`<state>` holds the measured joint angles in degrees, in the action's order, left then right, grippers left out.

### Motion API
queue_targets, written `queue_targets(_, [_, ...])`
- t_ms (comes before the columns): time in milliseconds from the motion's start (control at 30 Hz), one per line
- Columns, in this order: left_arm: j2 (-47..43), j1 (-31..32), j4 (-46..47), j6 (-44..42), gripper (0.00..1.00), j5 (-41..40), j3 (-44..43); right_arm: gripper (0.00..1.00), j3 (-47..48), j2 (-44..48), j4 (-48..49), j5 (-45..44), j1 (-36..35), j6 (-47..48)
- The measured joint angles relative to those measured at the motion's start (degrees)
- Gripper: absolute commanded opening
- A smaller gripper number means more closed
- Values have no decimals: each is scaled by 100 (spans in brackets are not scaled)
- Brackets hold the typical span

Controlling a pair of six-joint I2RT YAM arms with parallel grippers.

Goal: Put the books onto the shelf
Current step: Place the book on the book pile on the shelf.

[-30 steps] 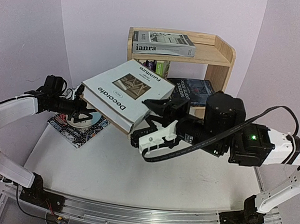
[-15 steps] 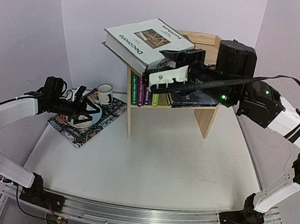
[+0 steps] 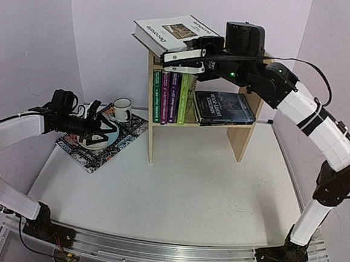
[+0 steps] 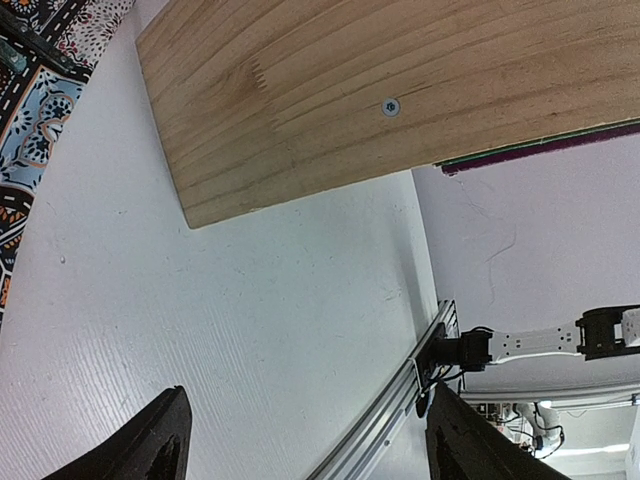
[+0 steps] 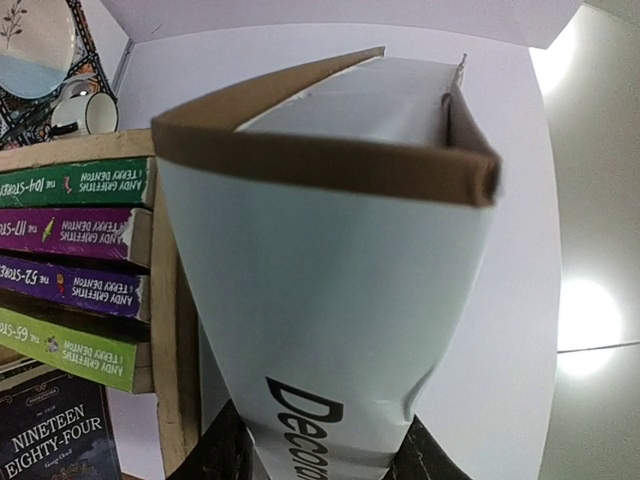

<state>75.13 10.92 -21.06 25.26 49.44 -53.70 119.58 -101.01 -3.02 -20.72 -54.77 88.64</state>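
While the right gripper (image 3: 182, 54) has the thick white "Decorate" book (image 3: 171, 30) clamped across its covers, roughly level and just above the top board of the shelf (image 3: 150, 129), the step in hand looks like setting it down there. To do that well, I would carry it further right first, since its left end overhangs the side panel, then lower it flat and let go only once the board takes the weight (a heavy book released on a tilt tends to slide off). On the lower tier, green and purple paperbacks (image 3: 168, 97) stand upright, with a dark book (image 3: 222, 107) lying flat beside them. Off to the left, the left gripper (image 3: 95, 131) hangs with jaws wide apart and nothing between them, over a patterned mat (image 3: 97, 155) near a mug (image 3: 122, 108). Underneath is a white, matt, faintly scuffed desk (image 3: 176, 192). Pale lilac walls (image 3: 111, 17) close in behind, and bright ceiling lights (image 5: 590, 310) glare overhead.
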Motion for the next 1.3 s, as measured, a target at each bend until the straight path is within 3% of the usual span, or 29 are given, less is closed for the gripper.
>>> queue_targets(500, [-2,2,-2,2,82,154,20,16,862,-609,-355,-683,409,-107])
queue_targets(533, [-2,2,-2,2,82,169,20,21,897,-646,-373,-753,405,-116])
queue_targets(600, [-2,2,-2,2,82,197,20,43,974,-726,-425,-876,399,-145])
queue_targets(633, [-2,2,-2,0,82,211,20,48,1005,-757,-424,-919,399,-157])
queue_targets(733, [0,2,-2,0,82,285,20,51,1060,-787,-432,-1010,395,-222])
queue_targets(967, [4,2,-2,-4,82,346,20,97,1079,-791,-486,-1039,397,-370])
queue_targets(1300, [19,2,-4,-39,82,366,69,98,1059,-781,-503,-781,397,-750])
